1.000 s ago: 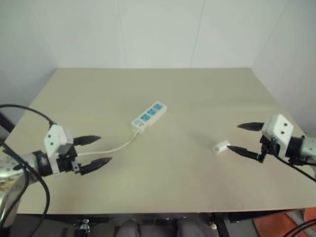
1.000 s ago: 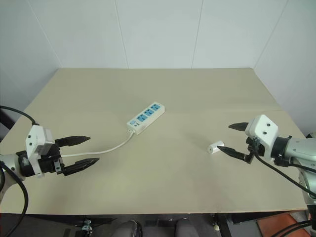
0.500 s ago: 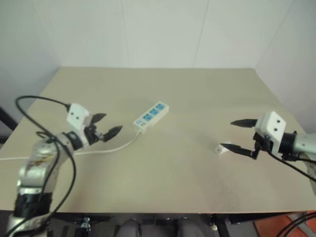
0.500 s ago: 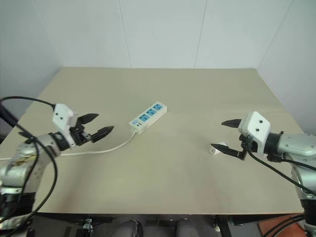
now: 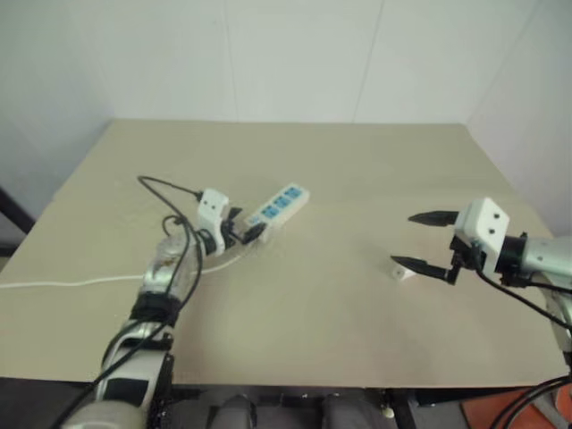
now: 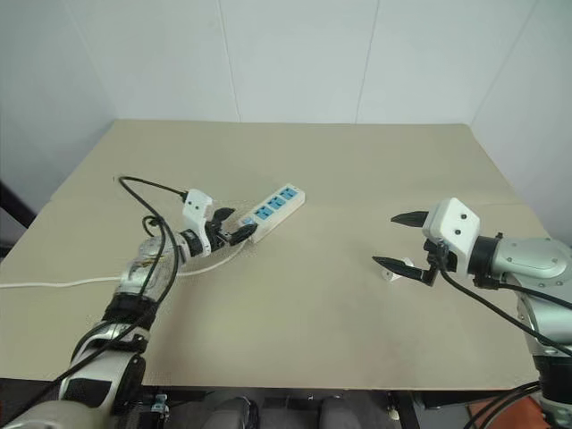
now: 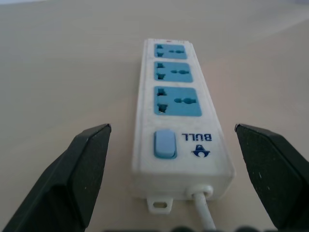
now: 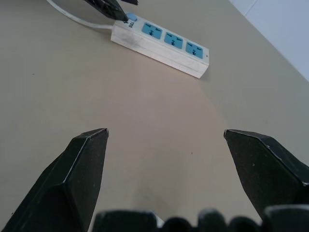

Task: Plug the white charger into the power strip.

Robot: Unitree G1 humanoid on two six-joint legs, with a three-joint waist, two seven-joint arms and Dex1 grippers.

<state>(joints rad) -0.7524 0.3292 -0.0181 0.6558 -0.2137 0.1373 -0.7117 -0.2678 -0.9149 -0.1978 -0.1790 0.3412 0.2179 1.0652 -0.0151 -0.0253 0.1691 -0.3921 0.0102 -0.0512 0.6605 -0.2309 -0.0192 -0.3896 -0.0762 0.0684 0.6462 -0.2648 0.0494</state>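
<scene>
Your white charger lies flat on the table, on your right side, well apart from the power strip. It sits just beside the lower finger of your right gripper; whether that tip touches it you cannot tell. The upper finger stands above and beyond the charger, so the charger lies low, near the gap between the two fingers and not gripped. Those fingers are spread wide, with nothing between them.

The power strip lies near the table's middle, slanted, its far end pointing away from you and to the right. In the left wrist view its three blue socket panels run in a row away from the camera. A blue switch and the word BULL sit at the near end, where the thin white cord leaves it. That cord trails off across the table towards your left edge.

Your left gripper is at that cord end of the strip. Its two black fingers stand wide apart, one to either side of the strip's near end, with bare table between each finger and the strip. Neither finger touches the strip. In the right wrist view the strip lies far ahead across the tabletop, with the left gripper's fingertips at its switch end.
</scene>
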